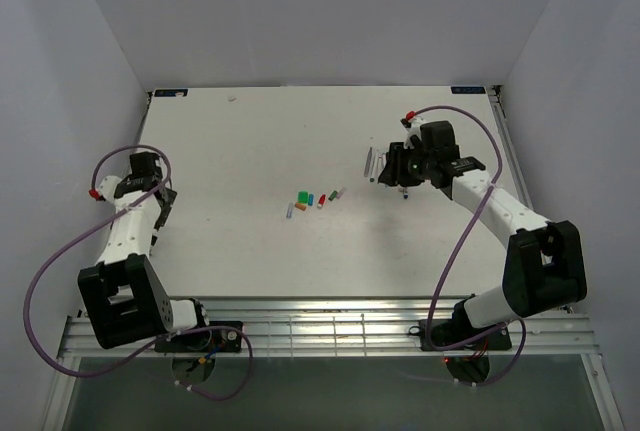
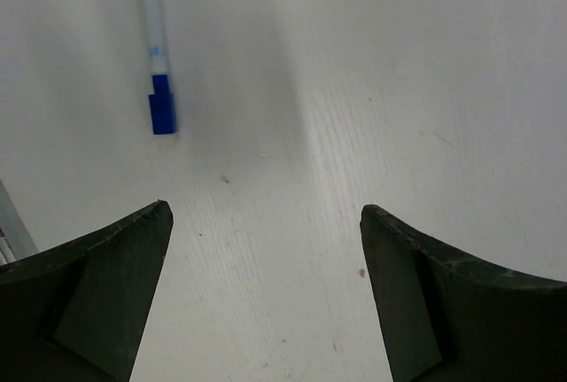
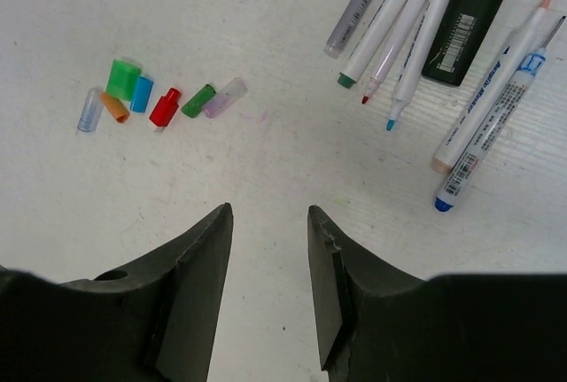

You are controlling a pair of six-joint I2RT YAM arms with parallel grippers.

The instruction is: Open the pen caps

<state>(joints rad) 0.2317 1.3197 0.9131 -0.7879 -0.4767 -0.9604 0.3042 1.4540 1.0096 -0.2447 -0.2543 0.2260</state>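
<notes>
- pen caps [image 3: 165,106] lie loose in a cluster, uncapped pens [image 3: 425,38] near the right gripper [image 3: 270,284], its jaws partly apart, empty.
- left gripper [image 2: 266,293] gapes wide, holding nothing; a blue-capped pen [image 2: 152,36] lies just ahead.
- next, likely: grasp it, pull the blue cap [image 2: 162,105].

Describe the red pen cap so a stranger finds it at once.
On the white table, find the short row of loose caps left of the pens in the right wrist view. The red cap lies between a blue cap and a dark green cap, and is the only red one.
</notes>
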